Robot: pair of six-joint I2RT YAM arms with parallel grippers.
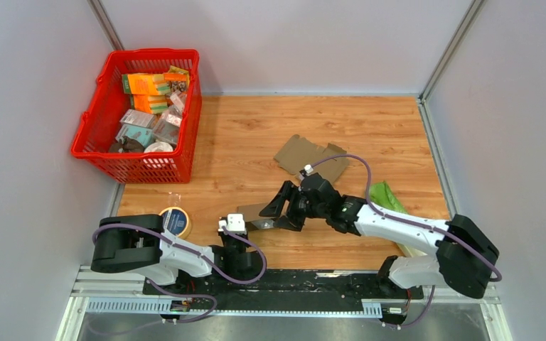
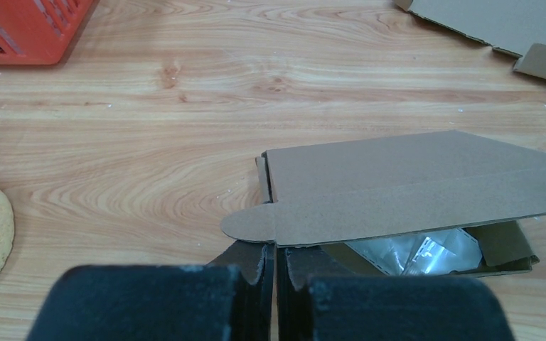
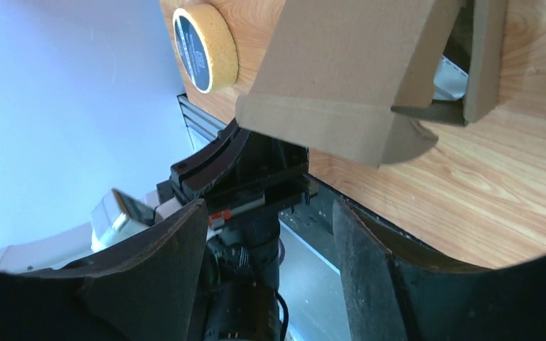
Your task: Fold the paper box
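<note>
The box (image 1: pixel 254 212) is judged to be mostly folded: its walls are seen standing, and a shiny packet (image 2: pixel 412 252) is seen inside. The lid (image 2: pixel 398 181) is lowered only part-way and stands tilted above the opening, with its front flap (image 3: pixel 313 128) and rounded side tab (image 2: pixel 245 225) not yet tucked in. The left gripper (image 2: pixel 276 277) is shut tight just below that tab, at the box's near corner; whether cardboard is pinched there cannot be told. The right gripper (image 3: pixel 266 220) is spread wide with nothing between its fingers (image 3: pixel 167 270), and the flap is found just beyond their tips, untouched. What is left, it is judged, is for the lid to be pressed down and the flap and tabs slid inside the front wall. A flat cardboard sheet (image 1: pixel 311 155) is seen well beyond both grippers.
</note>
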